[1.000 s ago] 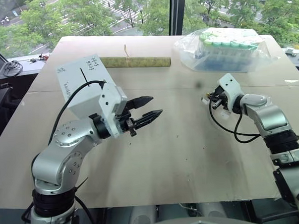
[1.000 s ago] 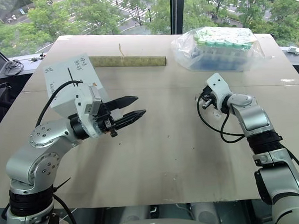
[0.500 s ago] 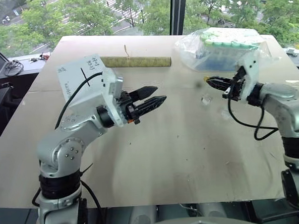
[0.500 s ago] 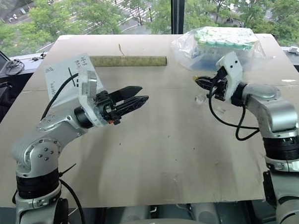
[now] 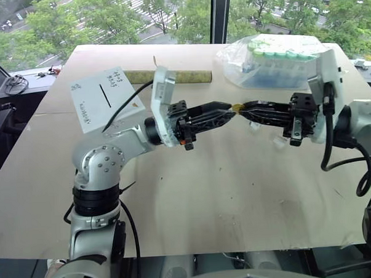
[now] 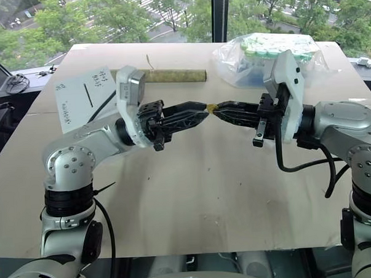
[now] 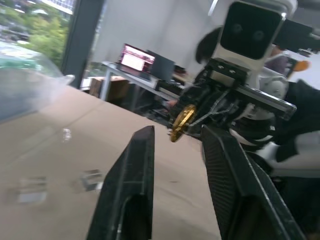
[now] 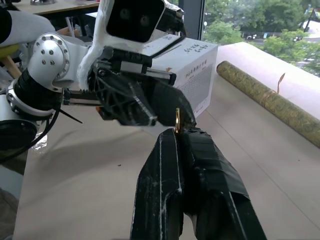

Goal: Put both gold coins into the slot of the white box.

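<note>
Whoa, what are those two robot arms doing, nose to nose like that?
It is a handover in mid-air above the table. The right pincer is shut on a gold coin and holds it out to the left pincer, whose fingers stand open on either side of the coin. The white box with its slot waits behind the left arm; nothing is at the slot yet.

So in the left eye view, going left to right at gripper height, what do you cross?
White box → left gripper → gold coin → right gripper; the clear bag of tubes lies farther back on the right.
</note>
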